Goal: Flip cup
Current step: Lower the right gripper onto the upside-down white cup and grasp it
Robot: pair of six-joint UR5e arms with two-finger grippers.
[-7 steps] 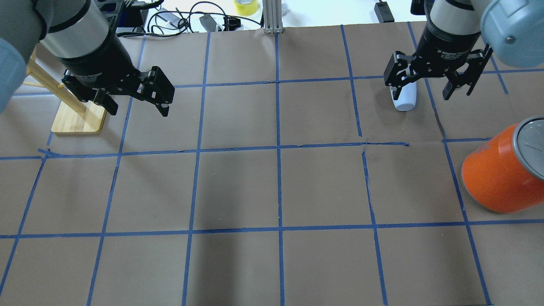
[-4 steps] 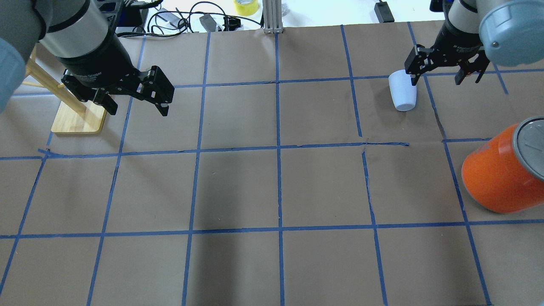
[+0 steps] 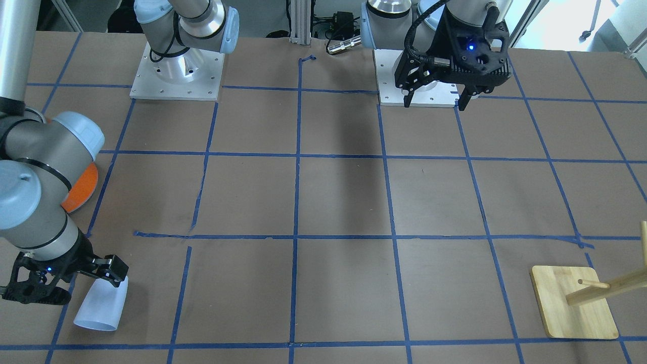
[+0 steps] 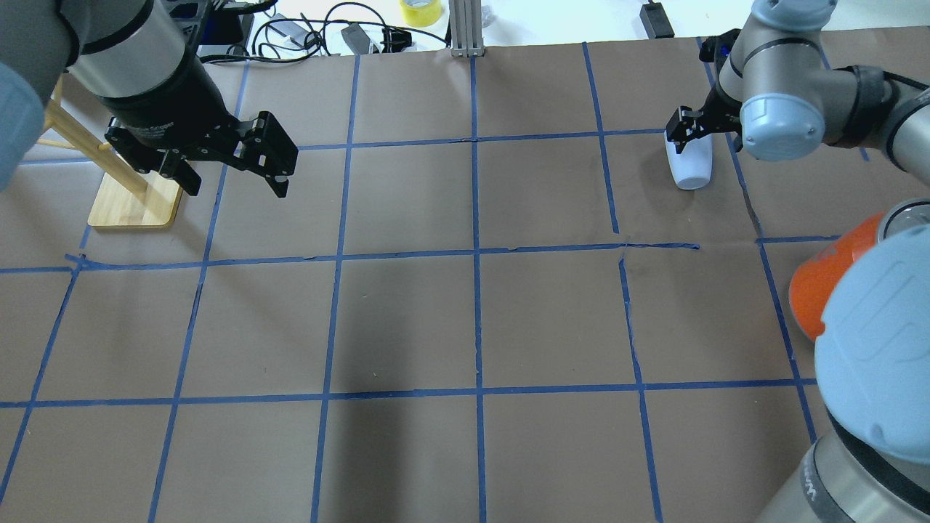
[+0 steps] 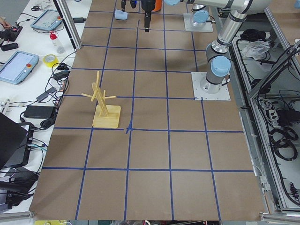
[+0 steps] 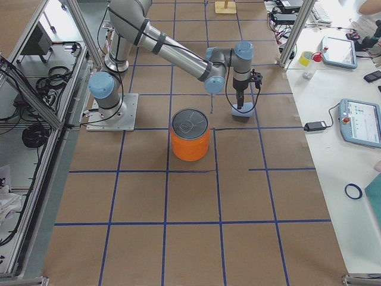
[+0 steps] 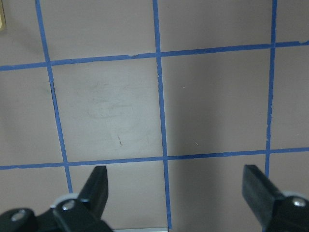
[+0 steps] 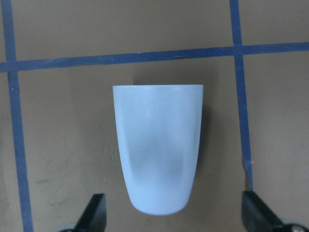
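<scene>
The cup (image 4: pixel 690 165) is a small pale blue-white tumbler lying on its side on the brown paper at the far right. Its wide rim points away from the robot. It also shows in the front-facing view (image 3: pixel 101 306) and fills the right wrist view (image 8: pixel 157 150). My right gripper (image 4: pixel 708 134) is open and hovers just above the cup. Its fingers (image 8: pixel 96 215) stand wide on either side of the rounded base end, not touching. My left gripper (image 4: pixel 236 185) is open and empty, high over the far left of the table.
A large orange can with a silver lid (image 6: pixel 190 140) stands near the robot's side of the cup, partly hidden by my right arm in the overhead view (image 4: pixel 828 290). A wooden peg stand (image 4: pixel 134 203) sits at the far left. Cables and tape lie beyond the table's far edge.
My right arm has swung round and its gripper has come down over the cup, the elbow now covering part of the orange can. The cup and left arm have not moved.
</scene>
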